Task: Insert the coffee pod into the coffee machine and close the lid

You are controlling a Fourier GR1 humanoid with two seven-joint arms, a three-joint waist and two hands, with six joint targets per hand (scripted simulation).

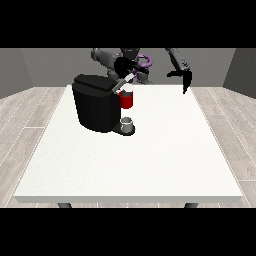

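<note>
Pod: I cannot make out the coffee pod on its own; I judge it small, light, stiff and easily tipped, best pinched by its rim.
Machine: the black coffee machine (95,107) stands left of centre on the white counter (150,165), a red part (127,100) at its front and a small grey cup (127,121) below that.
Lid: it looks raised beside the red part; I would press its top edge.
Robot hand at the view's left (123,66): right above the lid; whether it is open I cannot tell.
Robot hand at the view's right (184,76): fingers hanging down relaxed, holding nothing, well apart from the machine.
</note>
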